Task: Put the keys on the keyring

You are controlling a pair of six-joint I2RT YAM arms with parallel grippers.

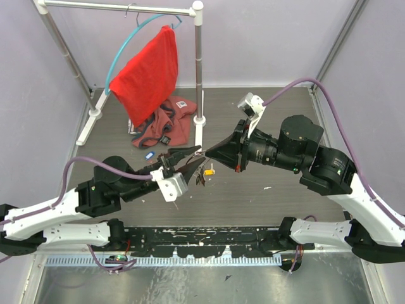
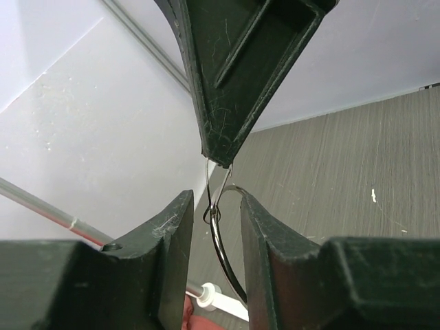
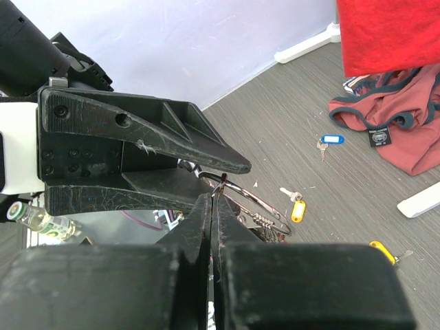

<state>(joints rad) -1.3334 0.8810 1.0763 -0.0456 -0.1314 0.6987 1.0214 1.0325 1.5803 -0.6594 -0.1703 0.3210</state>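
- The black right gripper (image 3: 212, 206) pinches the thin silver wire keyring (image 2: 220, 258) with its fingers pressed together, above the grey wood-grain counter (image 1: 266, 120).
- The black left gripper (image 2: 214, 199) has its fingers spread on both sides of the wire. I think it should catch one coil only and pull gently to open a gap.
- The small silver key with yellow tag (image 3: 297, 210) and the small silver key with blue tag (image 3: 331, 139) lie on the counter, apart from the ring.
- The black label (image 3: 378, 136) on the maroon garment (image 3: 405, 144) is too small to read.
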